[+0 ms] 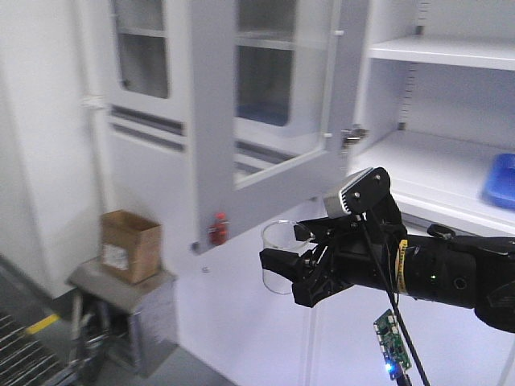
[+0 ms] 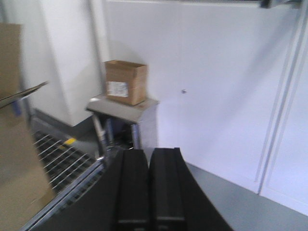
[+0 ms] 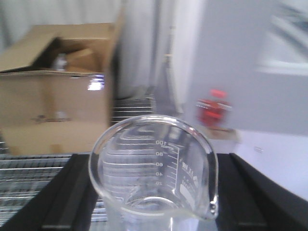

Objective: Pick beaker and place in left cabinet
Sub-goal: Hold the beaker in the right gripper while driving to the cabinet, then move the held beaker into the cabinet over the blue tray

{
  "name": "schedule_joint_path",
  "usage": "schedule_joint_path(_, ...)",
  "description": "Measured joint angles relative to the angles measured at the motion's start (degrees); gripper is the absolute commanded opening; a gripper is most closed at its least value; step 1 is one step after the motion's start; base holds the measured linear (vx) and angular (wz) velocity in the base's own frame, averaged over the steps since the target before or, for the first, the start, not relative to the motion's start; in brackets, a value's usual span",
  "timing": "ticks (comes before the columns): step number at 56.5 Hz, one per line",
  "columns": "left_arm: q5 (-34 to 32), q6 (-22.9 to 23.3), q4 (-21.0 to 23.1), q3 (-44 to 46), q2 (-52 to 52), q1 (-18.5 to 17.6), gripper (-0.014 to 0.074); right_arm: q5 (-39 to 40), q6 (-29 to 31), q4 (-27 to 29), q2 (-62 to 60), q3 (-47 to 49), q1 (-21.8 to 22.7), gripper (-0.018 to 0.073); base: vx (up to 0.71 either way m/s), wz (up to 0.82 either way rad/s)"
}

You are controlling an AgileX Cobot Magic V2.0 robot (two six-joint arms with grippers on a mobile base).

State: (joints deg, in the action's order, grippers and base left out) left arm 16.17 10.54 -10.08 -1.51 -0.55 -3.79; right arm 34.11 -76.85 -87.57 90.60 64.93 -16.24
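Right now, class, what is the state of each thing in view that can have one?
beaker: upright, empty, held in the air.
right gripper: shut on the beaker.
left gripper: shut, holding nothing.
left cabinet: glass door stands open.
cardboard box: top flaps open.

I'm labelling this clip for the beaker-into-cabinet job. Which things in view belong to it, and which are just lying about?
Part of the job:
- beaker, held in the right tool
- grey cabinet, its glass door open

Just lying about:
- cardboard box on a metal stand
- blue tray inside the cabinet
- red object on the door
- left tool, shut and empty
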Motion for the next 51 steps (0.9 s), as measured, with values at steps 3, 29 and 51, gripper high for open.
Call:
schedule_joint_path(3,0.0,0.0,0.0,0.0,0.0,0.0,0.0004,0.0,0.0,0.0,0.0,0.0,0.0,0.0219,0.18,-0.68)
schedule_joint_path(29,0.0,0.0,0.0,0.0,0.0,0.0,0.0004,0.0,0.0,0.0,0.0,0.0,0.0,0.0219,0.18,-0.57)
schedule_joint_path(51,0.0,0.0,0.0,0.0,0.0,0.0,0.0004,0.0,0.0,0.0,0.0,0.0,0.0,0.0219,0.19,-0.3)
